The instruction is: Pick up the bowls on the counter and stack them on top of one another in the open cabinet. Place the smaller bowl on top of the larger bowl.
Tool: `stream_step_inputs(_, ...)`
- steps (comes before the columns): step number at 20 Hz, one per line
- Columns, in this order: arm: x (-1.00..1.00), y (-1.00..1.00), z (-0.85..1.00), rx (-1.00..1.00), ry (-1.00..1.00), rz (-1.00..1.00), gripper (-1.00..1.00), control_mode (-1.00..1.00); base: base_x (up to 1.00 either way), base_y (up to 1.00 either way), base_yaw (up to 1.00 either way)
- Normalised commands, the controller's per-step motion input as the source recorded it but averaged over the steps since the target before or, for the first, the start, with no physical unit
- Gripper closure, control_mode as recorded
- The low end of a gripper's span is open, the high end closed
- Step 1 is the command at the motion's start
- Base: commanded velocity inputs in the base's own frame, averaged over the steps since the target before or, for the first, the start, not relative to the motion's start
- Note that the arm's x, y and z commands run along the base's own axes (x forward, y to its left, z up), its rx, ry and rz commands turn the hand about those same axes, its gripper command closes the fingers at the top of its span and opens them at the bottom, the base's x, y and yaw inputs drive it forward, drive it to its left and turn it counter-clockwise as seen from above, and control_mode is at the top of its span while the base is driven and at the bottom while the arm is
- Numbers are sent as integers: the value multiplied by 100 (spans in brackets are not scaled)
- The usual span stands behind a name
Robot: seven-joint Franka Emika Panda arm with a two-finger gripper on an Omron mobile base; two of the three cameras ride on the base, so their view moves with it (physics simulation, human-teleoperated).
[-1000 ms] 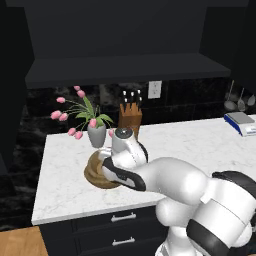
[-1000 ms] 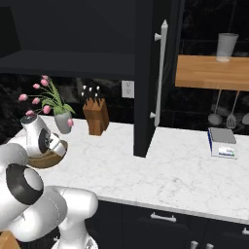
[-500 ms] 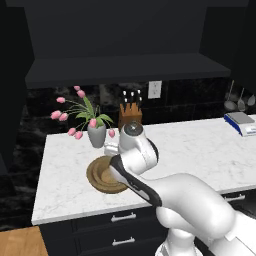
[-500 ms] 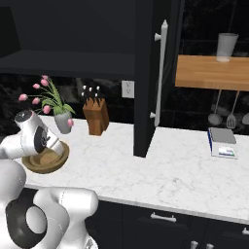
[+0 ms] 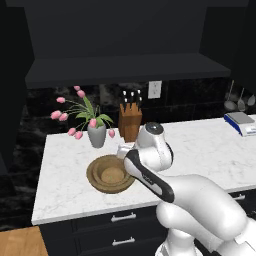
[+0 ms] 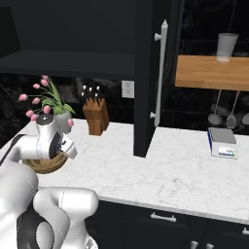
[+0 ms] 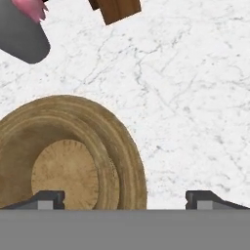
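Your gripper (image 7: 124, 197) has its fingers spread wide w/ nothing between them; in the hand view one fingertip (image 7: 49, 197) sits over the bowls and the other over bare marble at abt 3 o'clock of them.

The smaller bowl (image 5: 112, 174) is nested inside the larger bowl (image 5: 97, 181), both on the counter (image 5: 200, 145), not in the cabinet. In the left base view the stack lies near the counter's front-left part, w/ the arm's wrist just at its 3 o'clock. In the hand view you see the larger bowl's (image 7: 124, 161) thick rim ringing the smaller bowl (image 7: 66, 173), which sits a bit off-centre inside it. In the right base view the arm covers most of the stack; only a slice of the larger bowl (image 6: 44, 167) shows under the wrist.

The grey vase of pink tulips (image 5: 96, 135) stands at abt 11 o'clock of the bowls, near but apart. The wooden knife block (image 5: 130, 121) is at abt 1 o'clock of them, by the back wall, w/ a white wall outlet (image 5: 154, 89) above and to its right. In the hand view the vase (image 7: 22, 34) and the block's corner (image 7: 117, 10) sit at the top edge.

The open cabinet (image 5: 125, 70) hangs above the counter, its shelf dark; can't tell what's on it. A scale-like item (image 6: 222, 143) rests at the counter's far right.
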Motion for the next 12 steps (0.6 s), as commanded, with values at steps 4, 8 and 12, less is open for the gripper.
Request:
stream_step_inputs(4,-13,8,-44,0,0,1,-100,-100,0,0,0)
stream_step_inputs(8,0,18,-47,0,0,0,-100,-100,0,0,0)
stream_step_inputs(12,3,11,-54,0,1,0,-100,-100,0,0,0)
